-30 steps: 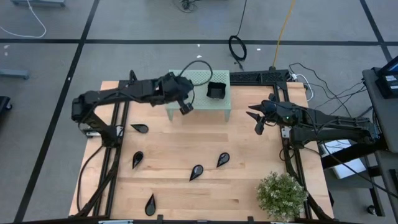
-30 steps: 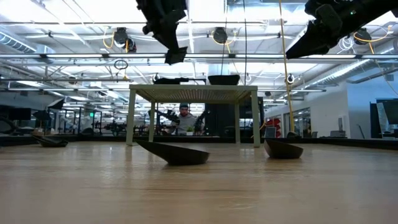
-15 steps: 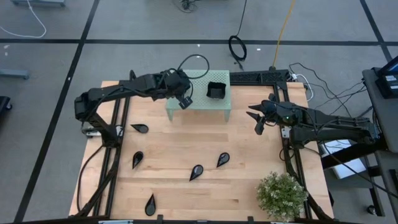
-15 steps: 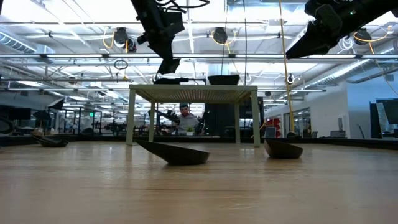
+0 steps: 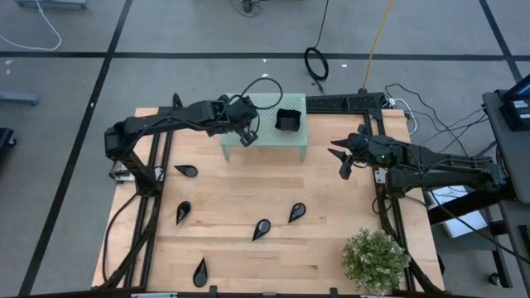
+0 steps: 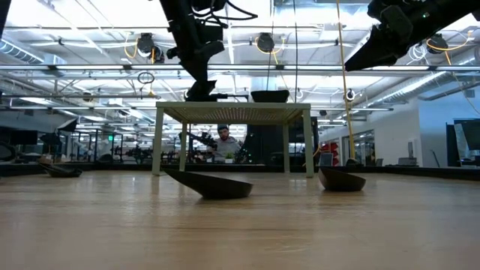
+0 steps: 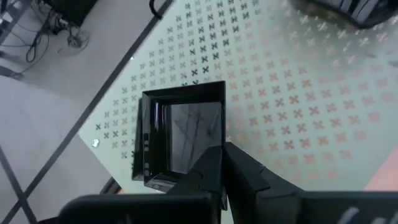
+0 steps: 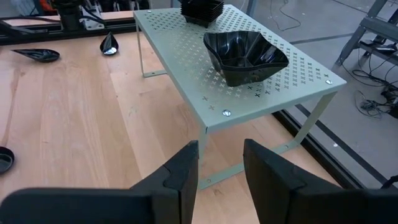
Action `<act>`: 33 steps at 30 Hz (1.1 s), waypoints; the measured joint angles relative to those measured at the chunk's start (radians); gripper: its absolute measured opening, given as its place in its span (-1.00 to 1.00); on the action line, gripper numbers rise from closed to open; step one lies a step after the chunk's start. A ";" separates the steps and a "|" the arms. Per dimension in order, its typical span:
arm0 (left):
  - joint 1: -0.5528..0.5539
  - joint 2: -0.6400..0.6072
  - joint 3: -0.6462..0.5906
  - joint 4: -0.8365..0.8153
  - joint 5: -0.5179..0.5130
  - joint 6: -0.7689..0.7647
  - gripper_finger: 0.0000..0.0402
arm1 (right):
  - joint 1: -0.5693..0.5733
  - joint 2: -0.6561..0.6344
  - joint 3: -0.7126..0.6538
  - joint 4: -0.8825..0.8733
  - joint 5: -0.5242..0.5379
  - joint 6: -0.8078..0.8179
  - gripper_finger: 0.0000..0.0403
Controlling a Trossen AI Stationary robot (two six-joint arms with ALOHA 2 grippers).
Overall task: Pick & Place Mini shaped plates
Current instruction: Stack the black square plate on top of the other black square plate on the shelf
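Note:
My left gripper (image 5: 247, 137) (image 6: 201, 81) is over the left part of the pale green perforated stand (image 5: 267, 142), shut on a square glossy black plate (image 7: 180, 140) (image 6: 203, 95) that sits at the stand's top. A wavy-edged black plate (image 5: 287, 120) (image 8: 245, 56) rests on the stand's right part. Several teardrop plates lie flat on the wooden table, among them one near the left arm (image 5: 186, 170) and two near the middle (image 5: 262, 228) (image 5: 296, 212). My right gripper (image 5: 345, 162) (image 8: 221, 163) hangs open above the table, right of the stand. My left gripper holds the square plate by its rim near one corner (image 7: 208, 155), coming from above and pointing down. Both fingers show, closed together at the rim. The plate is level at the stand's top (image 7: 280, 112); whether it rests there, I cannot tell.
A potted plant (image 5: 377, 258) stands at the table's near right corner. Two more teardrop plates lie toward the near left (image 5: 183, 211) (image 5: 199, 271). Bare wood lies between the stand and these plates. A person sits in the room beyond the stand (image 6: 223, 141).
My left gripper has gone down with the square plate and a little toward the table's far edge, from well above the stand to its top. The plate, tipped before, now lies level. My right arm has kept still.

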 joint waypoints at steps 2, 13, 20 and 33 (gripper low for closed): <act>0.001 0.002 0.000 -0.001 -0.004 0.000 -0.98 | 0.000 0.000 0.000 0.000 0.000 0.000 -0.42; 0.005 0.004 0.000 0.000 -0.069 0.000 -0.98 | 0.000 0.000 0.000 -0.001 0.000 0.000 -0.42; 0.003 0.028 0.000 0.000 -0.065 -0.001 -0.93 | 0.000 0.000 0.000 -0.002 0.000 0.000 -0.42; -0.007 0.040 0.000 -0.001 -0.060 0.017 -0.71 | 0.000 0.000 0.000 -0.003 0.000 0.000 -0.42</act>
